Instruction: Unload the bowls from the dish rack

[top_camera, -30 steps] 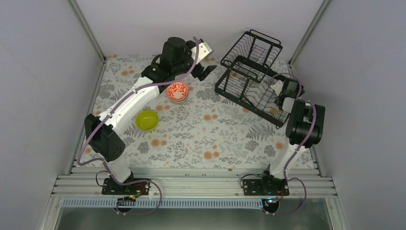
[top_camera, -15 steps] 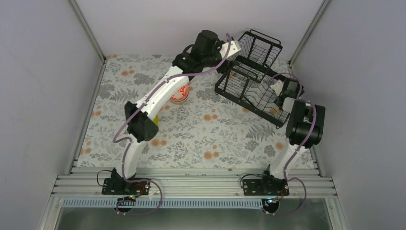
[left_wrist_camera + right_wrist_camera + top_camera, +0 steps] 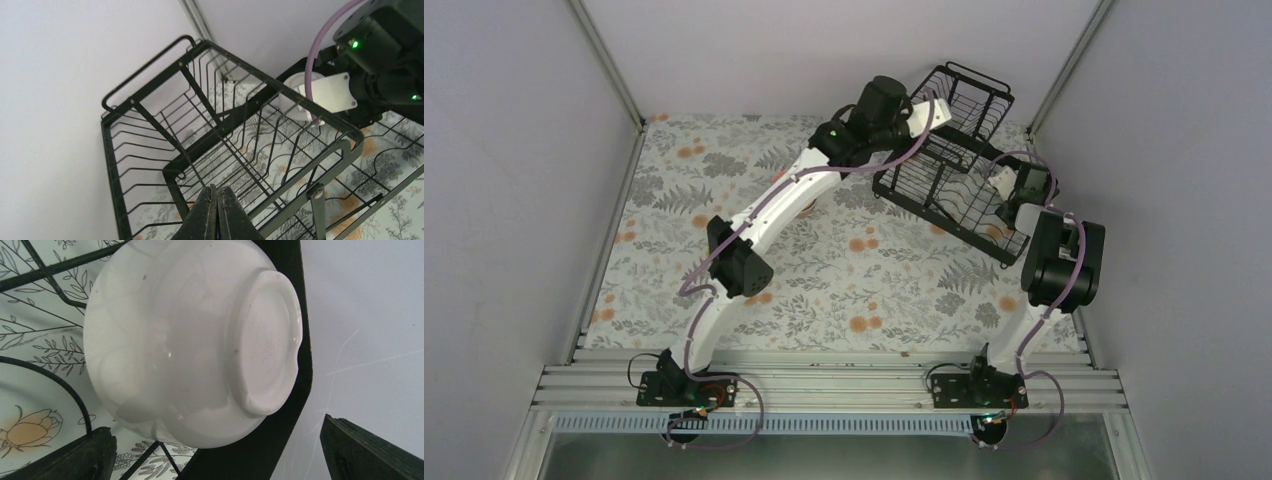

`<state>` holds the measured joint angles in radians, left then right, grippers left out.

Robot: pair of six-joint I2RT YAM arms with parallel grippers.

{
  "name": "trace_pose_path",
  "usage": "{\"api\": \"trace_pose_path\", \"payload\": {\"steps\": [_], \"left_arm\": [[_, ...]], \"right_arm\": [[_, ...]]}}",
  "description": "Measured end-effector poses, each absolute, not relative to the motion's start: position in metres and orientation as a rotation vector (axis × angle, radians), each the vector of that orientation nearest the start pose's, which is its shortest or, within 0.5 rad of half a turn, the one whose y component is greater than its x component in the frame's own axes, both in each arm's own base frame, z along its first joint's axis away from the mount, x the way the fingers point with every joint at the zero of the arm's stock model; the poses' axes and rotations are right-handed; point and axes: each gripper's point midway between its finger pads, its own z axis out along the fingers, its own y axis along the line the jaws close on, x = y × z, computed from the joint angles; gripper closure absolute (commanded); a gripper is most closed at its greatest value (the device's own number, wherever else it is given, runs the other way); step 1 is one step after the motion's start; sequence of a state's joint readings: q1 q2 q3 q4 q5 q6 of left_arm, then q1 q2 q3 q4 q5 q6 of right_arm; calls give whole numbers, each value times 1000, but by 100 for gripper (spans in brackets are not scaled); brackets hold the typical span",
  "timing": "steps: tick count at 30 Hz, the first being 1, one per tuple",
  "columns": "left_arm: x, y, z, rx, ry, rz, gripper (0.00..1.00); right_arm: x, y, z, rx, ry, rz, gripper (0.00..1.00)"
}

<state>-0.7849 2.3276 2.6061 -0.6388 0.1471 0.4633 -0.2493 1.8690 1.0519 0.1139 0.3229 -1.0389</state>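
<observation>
Hovering over wire dish rack (image 3: 954, 200), left tool (image 3: 218, 210) clenched; right tool (image 3: 235, 455) released near glossy white bowl (image 3: 190, 340).

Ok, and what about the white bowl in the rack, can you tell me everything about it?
The white bowl is plain and shiny, like glazed pottery, with faint hairline cracks and tiny specks. It stands tipped on its side among the black wires of the dish rack, its round foot ring facing the wrist camera. The right hand is open, a finger on either side, not gripping it.
</observation>
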Motion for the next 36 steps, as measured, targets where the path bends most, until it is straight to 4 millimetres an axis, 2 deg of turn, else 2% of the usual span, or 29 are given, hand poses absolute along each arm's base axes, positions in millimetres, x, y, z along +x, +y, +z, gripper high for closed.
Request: {"api": "trace_pose_path", "payload": {"steps": [6,14,15,16,18,19,21,24,31,33,36], "left_arm": [[451,-484,307,1236,1575,-260,98],[464,-481,305,1210,1566,-169,96],[464,-481,305,1211,1567,-163,83],[464,-480,304,1213,1567,-159,60],[465,-480,307,1214,1555,-147,29],[466,-479,310,1208,1551,-144,18],[465,-477,318,1199,1540,-142,6],[461,-470,320,1223,1549,-124,1],[457,-454,272,1336,1635,-3,1],[460,-449,264,1350,1637,50,1],[459,-442,264,1353,1628,91,1]], "right_arm": [[460,-172,76,-772,2331,-987,0],[460,-171,77,-761,2333,-972,0],[460,-171,77,-761,2334,-971,0],[459,-171,77,-760,2334,-970,0],[459,-170,77,-761,2336,-966,0],[459,-170,77,-762,2337,-965,0],[458,-170,78,-762,2337,-963,0],[458,-170,78,-758,2338,-958,0],[458,-168,78,-745,2339,-940,0],[458,-167,78,-746,2339,-927,0],[455,-166,77,-749,2347,-906,0]]}}
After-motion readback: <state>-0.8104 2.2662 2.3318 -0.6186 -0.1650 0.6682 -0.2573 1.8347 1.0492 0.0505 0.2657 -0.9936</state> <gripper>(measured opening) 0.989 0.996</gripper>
